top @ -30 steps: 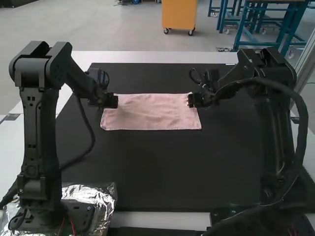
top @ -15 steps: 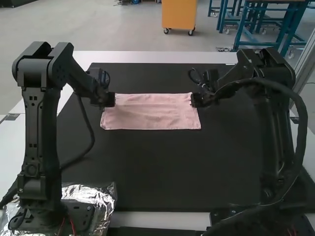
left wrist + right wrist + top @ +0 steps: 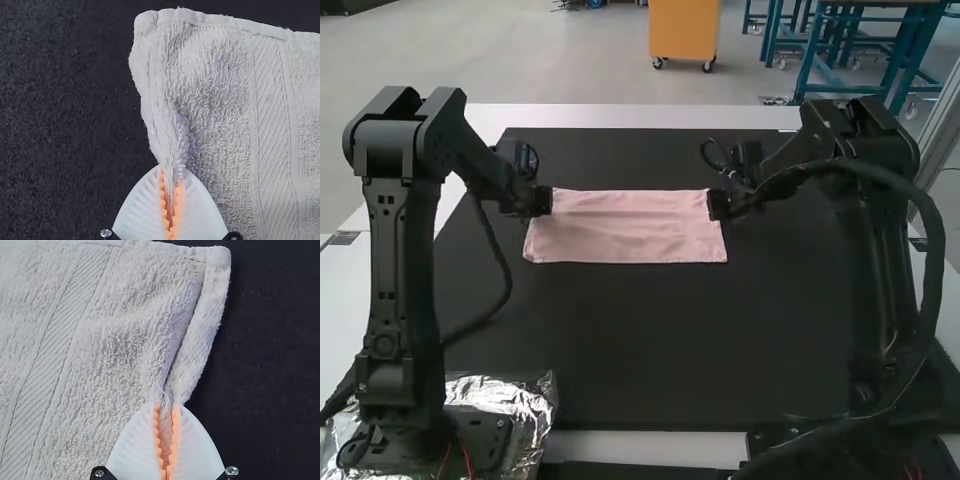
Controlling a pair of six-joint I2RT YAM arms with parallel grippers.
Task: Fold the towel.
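Towel [image 3: 628, 230] (pink) spans left hand [image 3: 548, 202] to right hand [image 3: 714, 204]; both pinch it.

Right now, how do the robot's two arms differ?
The left arm has a cable hanging on its inner side; the right arm has one looping along its outer side. The left gripper pinches the towel's left end, the right gripper its right end. Both arms are black.

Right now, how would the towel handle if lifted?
The towel would likely hang floppy: it puckers softly where the left gripper pinches its edge. Its looped terry surface suggests decent grip, so slipping seems unlikely.
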